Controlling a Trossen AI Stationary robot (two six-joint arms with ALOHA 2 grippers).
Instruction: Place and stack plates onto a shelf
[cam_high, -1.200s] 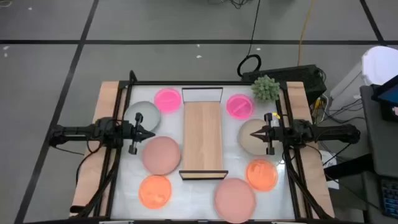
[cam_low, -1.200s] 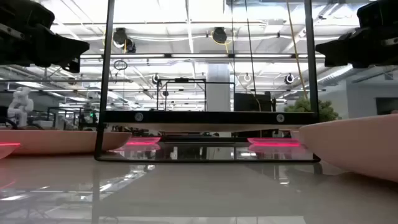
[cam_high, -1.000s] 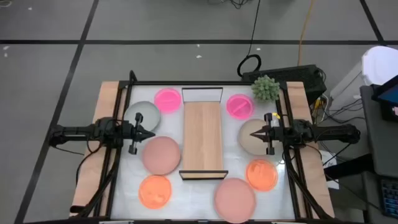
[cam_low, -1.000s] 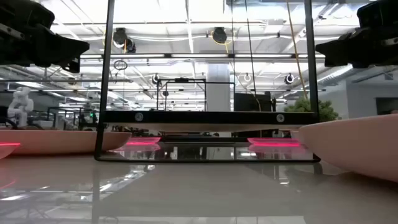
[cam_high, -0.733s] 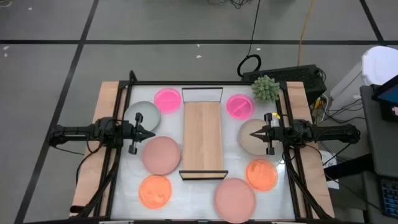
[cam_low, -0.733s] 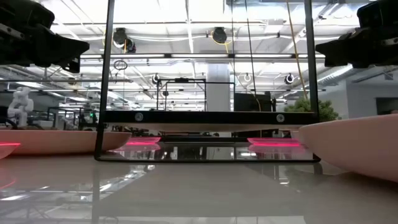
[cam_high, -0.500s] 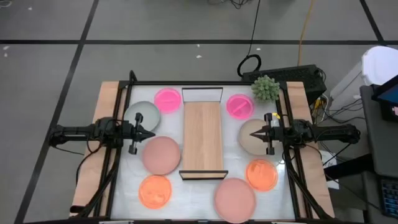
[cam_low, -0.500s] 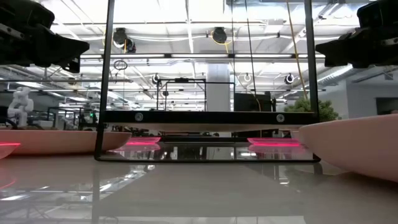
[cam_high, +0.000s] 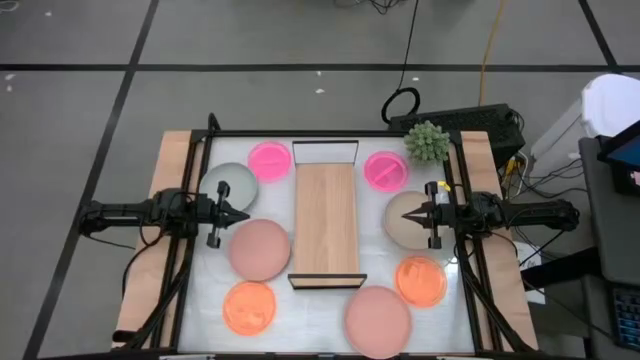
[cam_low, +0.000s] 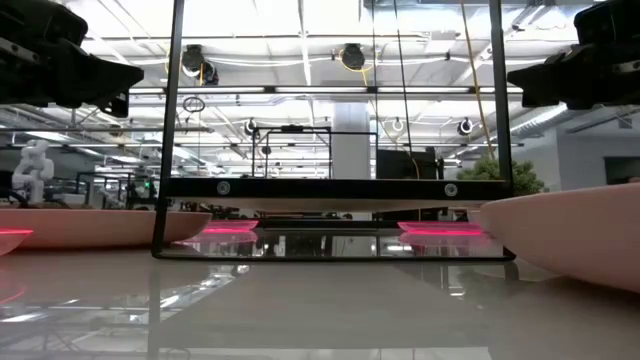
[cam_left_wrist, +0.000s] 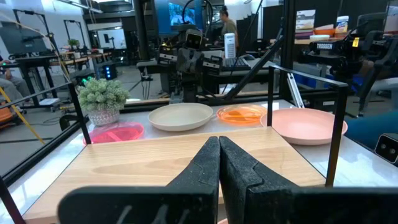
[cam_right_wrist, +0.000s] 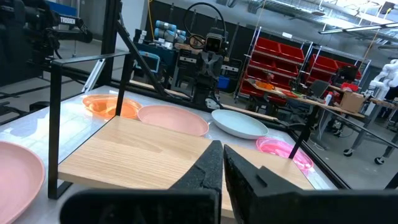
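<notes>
While "TROSSEN" reads behind, bare shelf, left gripper closed.

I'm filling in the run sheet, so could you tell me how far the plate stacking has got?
Nothing is done: the shelf is bare. Nothing is in hand: the left gripper and right gripper are shut and empty, one at each side of it. All eight plates remain on the table.

A spiky green plant — potted — at the table's far-right corner.
</notes>
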